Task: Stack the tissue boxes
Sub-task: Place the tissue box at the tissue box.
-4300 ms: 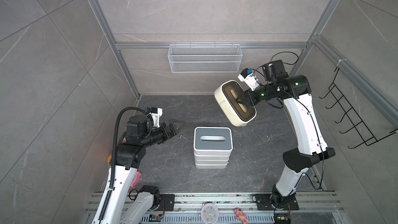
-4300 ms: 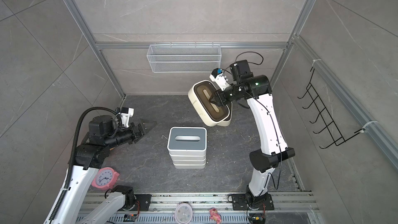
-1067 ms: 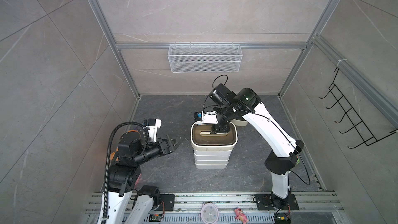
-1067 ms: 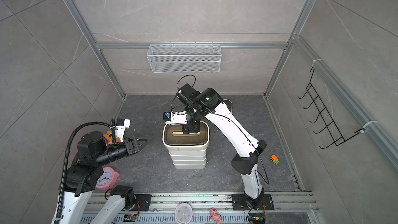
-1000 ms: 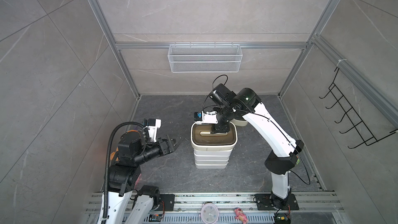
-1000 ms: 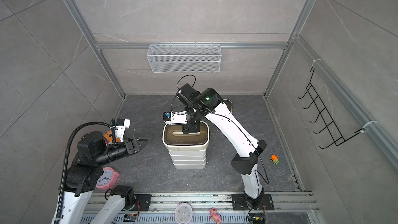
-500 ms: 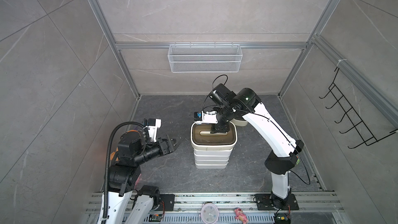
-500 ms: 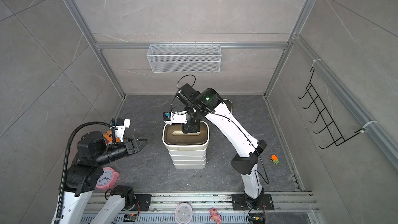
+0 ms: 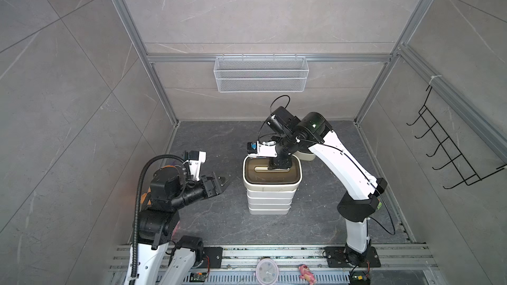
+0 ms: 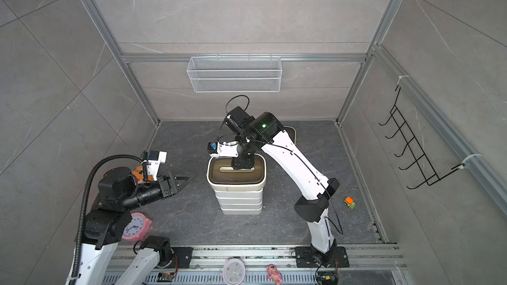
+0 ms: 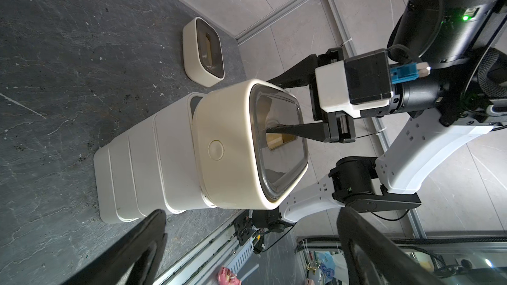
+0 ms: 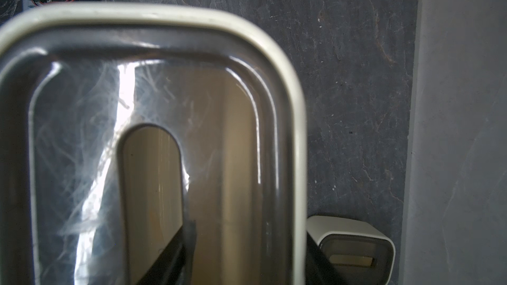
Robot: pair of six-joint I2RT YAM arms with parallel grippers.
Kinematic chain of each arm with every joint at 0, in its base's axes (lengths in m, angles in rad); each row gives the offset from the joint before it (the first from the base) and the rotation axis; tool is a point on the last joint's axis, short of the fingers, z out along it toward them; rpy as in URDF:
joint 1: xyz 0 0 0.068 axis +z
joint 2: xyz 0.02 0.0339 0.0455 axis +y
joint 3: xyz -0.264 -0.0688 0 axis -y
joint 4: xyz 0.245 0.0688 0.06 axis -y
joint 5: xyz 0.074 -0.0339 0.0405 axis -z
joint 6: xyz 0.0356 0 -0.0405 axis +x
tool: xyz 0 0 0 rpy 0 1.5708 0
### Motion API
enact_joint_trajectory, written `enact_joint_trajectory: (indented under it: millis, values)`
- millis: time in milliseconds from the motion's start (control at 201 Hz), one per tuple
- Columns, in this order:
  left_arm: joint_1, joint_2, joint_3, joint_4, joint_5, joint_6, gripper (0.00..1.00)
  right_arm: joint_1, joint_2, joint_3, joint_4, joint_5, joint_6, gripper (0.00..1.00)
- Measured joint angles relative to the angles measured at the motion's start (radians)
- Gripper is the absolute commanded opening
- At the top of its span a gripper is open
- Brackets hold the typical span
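While my right gripper (image 9: 279, 162) clamped the cream box (image 9: 271, 185) through its slot, the box seemingly sat well on the stack (image 9: 268, 201), so releasing shouldn't tip it.

Whole setup sits in a little booth: big grey stone-look tiles on the walls (image 9: 260, 9) at the left, right and far sides, held in silver metal framing (image 9: 136, 42). The floor (image 9: 219, 138) is dark grey slate with pale veins. A white wire basket (image 9: 260, 78) hangs on the far wall and a black wire hook rack (image 9: 455, 143) on the right one. Metal rails (image 9: 274, 253) run along the near edge. Light's soft and even.
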Motion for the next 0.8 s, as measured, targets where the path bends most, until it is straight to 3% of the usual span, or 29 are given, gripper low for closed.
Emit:
enact_joint_trajectory:
  millis: [514, 798]
  values:
    - [0.0, 0.024, -0.016, 0.067, 0.018, -0.039, 1.0, 0.0, -0.003, -0.025, 0.014, 0.03, 0.011, 0.63]
    - [-0.042, 0.073, -0.023, 0.122, 0.003, -0.051, 1.0, 0.0, -0.016, -0.025, 0.037, 0.033, 0.019, 0.75]
